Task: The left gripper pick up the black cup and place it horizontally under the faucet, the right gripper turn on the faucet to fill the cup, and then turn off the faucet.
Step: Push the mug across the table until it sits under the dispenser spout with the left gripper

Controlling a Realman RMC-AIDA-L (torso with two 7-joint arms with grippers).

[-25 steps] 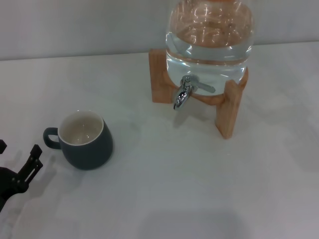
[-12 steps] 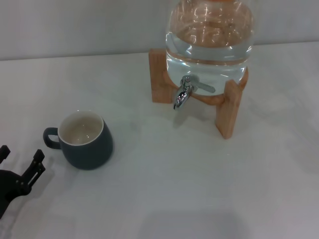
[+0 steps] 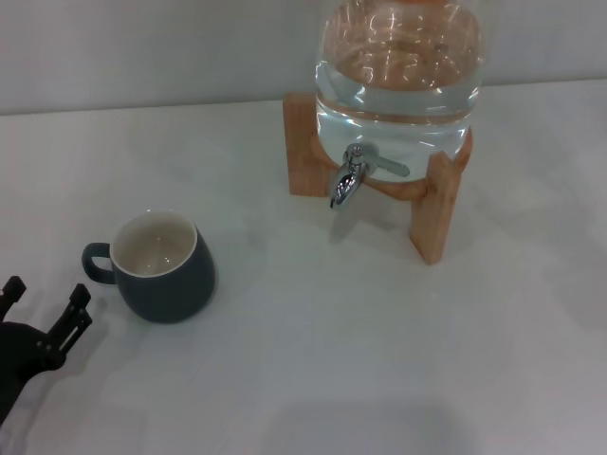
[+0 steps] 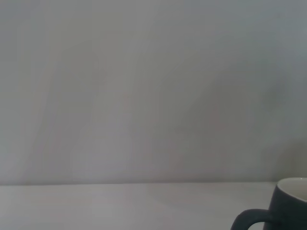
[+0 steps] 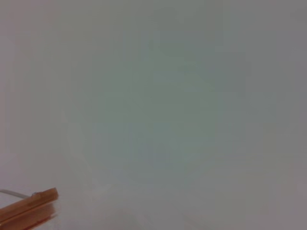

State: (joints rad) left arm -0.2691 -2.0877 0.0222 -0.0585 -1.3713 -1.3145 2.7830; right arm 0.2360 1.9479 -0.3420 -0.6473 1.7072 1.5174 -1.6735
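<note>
fingers: left gripper (image 3: 44, 305) fingers apart, beside cup handle, not touching
black cup (image 3: 161, 266): upright, squat, slate-dark, cream inside

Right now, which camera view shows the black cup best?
The head view: the whole black cup stands upright on the table, its handle toward the left tool. The left wrist view catches only its handle and part of its side. The right wrist view shows none of it.
</note>
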